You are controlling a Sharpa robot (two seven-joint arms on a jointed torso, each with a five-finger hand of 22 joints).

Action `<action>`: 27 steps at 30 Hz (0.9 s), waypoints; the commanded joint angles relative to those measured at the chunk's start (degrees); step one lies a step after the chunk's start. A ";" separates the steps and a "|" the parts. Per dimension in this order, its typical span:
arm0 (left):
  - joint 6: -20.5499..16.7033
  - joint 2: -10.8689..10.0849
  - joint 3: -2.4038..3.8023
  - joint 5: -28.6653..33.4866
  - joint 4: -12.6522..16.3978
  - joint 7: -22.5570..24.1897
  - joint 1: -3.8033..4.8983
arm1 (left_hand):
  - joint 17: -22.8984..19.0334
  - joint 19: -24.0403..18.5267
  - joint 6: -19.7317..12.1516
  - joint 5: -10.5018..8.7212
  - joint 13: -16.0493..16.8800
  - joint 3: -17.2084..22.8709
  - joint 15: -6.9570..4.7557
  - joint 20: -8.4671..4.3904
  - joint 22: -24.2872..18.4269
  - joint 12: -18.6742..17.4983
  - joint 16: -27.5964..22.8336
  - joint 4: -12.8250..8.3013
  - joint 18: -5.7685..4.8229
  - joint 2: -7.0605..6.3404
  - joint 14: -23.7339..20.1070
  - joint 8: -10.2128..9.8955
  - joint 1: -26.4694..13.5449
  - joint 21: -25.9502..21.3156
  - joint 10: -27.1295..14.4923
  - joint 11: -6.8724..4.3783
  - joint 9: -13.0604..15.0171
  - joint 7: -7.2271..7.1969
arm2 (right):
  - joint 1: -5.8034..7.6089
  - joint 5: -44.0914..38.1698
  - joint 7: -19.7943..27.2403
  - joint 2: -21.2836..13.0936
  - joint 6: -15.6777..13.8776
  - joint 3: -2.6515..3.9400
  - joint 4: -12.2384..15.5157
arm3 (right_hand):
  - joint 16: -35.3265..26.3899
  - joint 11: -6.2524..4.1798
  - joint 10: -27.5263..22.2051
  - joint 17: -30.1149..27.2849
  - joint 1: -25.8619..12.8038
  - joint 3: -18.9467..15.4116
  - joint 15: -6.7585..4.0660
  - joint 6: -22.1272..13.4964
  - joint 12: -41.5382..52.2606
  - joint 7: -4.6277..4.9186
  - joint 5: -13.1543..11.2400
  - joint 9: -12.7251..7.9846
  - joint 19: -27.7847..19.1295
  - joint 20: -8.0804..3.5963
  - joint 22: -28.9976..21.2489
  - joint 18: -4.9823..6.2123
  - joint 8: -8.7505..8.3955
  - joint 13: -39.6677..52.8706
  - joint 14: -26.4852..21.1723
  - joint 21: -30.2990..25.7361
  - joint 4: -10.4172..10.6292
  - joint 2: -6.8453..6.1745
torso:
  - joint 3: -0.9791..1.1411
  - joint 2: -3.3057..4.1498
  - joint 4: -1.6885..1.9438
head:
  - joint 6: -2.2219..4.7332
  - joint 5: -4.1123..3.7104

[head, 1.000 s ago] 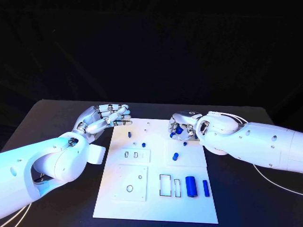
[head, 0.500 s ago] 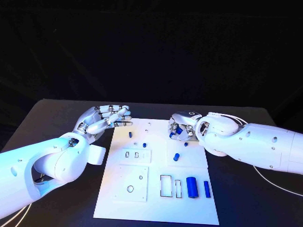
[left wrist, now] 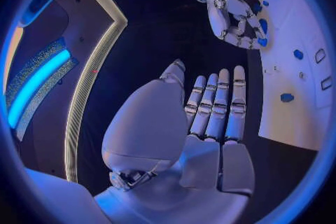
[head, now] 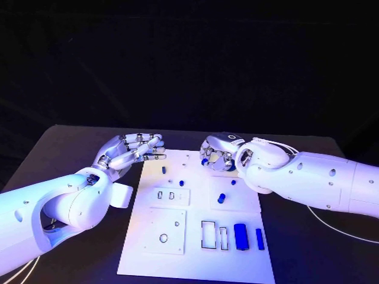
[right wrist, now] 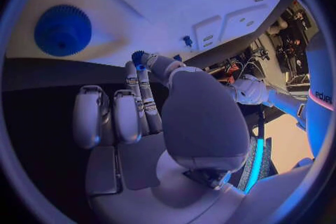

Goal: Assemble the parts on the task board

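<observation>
Pinching small blue part (head: 206, 160) — right hand (head: 219, 153) fingers over task board (head: 198, 260); left hand (head: 128, 151) nearly straight, holding nothing.

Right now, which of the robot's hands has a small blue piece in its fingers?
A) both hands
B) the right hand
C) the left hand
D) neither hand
B: the right hand pinches a small blue part at its fingertips above the far end of the task board, while the left hand has its fingers nearly straight with nothing in them.
</observation>
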 commanded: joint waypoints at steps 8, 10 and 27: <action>1.19 0.43 0.05 0.26 -0.19 0.28 0.24 | 0.05 -0.19 -0.14 -0.26 -0.08 -0.29 -0.03 0.12 -0.05 -0.18 -0.32 0.20 0.76 -0.02 -0.27 -0.24 -0.49 -0.25 0.09 0.50 -0.05 2.11 | 0.44 -0.87 -1.75 5.27 -4.99 0.07 -5.03 | 0.42 -1.14 1.09 -0.01 0.14 0.47 -0.51 -0.01 -0.06 0.25 0.16 0.21 0.23 -0.10 0.07 -1.06 0.27 0.65 2.09 0.24 -0.13 0.44 | -0.12 0.19 0.20 | 0.24 -0.15; 1.23 0.49 0.05 0.26 -0.16 0.29 0.27 | 0.05 -0.19 -0.14 -0.26 -0.08 -0.29 -0.03 0.12 -0.05 -0.18 -0.32 0.20 0.76 -0.02 -0.27 -0.24 -0.49 -0.25 0.09 0.50 -0.05 2.11 | 0.44 -0.84 -1.83 5.92 -5.11 0.07 -5.65 | 0.42 -1.14 1.09 -0.01 0.14 0.47 -0.51 -0.01 -0.06 0.25 0.16 0.21 0.23 -0.10 0.07 -1.06 0.27 0.65 2.09 0.24 -0.13 0.44 | -0.12 0.23 0.22 | 0.25 -0.11; 1.44 0.78 0.06 0.35 -0.17 0.38 0.53 | 0.11 -0.20 -0.15 -0.27 -0.08 -0.31 -0.02 0.13 -0.08 -0.23 -0.37 0.16 0.77 0.02 -0.28 -0.25 -0.54 -0.28 0.10 0.50 -0.06 2.09 | -0.01 -0.54 -1.88 9.77 -3.98 0.04 -9.71 | 0.45 -1.04 0.98 -0.06 -0.07 0.58 -0.44 -0.30 -0.14 0.37 0.14 0.29 0.13 -0.08 -0.03 -1.04 0.17 0.68 2.08 0.18 -0.13 0.39 | -0.10 0.36 0.40 | 0.09 0.56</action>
